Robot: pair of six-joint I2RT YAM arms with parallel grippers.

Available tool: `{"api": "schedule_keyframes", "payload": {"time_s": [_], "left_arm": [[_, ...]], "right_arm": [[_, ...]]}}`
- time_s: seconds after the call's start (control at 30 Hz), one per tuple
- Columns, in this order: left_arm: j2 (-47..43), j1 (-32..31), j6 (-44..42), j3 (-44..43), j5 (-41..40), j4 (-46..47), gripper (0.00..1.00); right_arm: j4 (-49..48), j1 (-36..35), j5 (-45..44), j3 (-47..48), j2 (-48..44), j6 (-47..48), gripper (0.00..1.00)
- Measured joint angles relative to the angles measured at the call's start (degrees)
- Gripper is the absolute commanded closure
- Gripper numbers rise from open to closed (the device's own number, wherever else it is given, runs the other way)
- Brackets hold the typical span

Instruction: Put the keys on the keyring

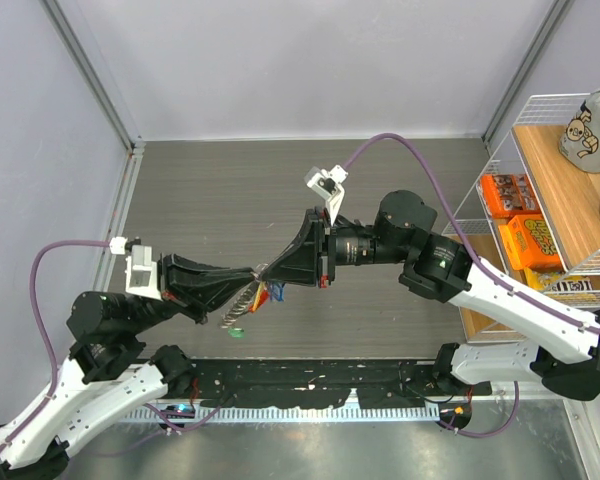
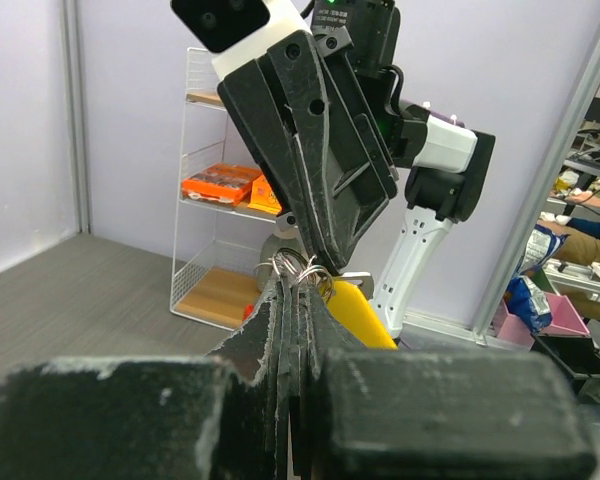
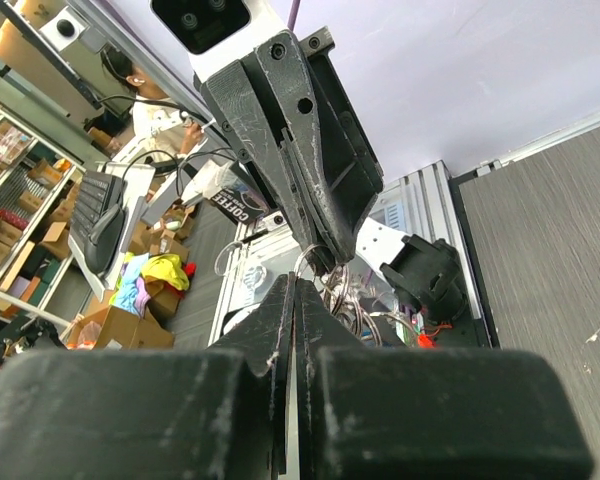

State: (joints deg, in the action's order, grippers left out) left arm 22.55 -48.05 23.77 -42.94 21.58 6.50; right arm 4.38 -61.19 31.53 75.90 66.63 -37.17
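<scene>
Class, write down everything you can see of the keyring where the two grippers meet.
The keyring is a small, thin loop of silvery wire, metal by its look, in the air above the table. It sits right where the shut tips of the left gripper and right gripper meet; which one pinches it cannot be told. A short silvery-grey chain hangs slanting from it, coloured key tags beside.

Grey wood-grain table [image 1: 210, 200], lavender walls [image 1: 330, 60]
</scene>
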Motion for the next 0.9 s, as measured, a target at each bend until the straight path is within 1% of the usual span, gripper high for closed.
{"api": "schedule_keyframes", "payload": {"time_s": [0.3, 0.5, 0.7, 0.9], "left_arm": [[-0.2, 0.0, -0.3, 0.0, -0.2, -0.6, 1.0], [-1.0, 0.0, -0.3, 1.0, -0.1, 0.1, 1.0], [-1.0, 0.0, -0.4, 1.7, -0.8, 2.1, 1.0], [-1.0, 0.0, -1.4, 3.4, -3.0, 5.2, 1.0]], "right_arm": [[1.2, -0.2, -1.5, 1.5, 0.0, -0.1, 0.94], [1.8, -0.4, -3.0, 2.2, 0.2, -1.9, 0.94], [3.6, -2.0, -5.1, 5.4, 2.3, -4.4, 0.94], [7.5, -3.8, -8.3, 10.1, 5.6, -6.2, 0.94]]}}
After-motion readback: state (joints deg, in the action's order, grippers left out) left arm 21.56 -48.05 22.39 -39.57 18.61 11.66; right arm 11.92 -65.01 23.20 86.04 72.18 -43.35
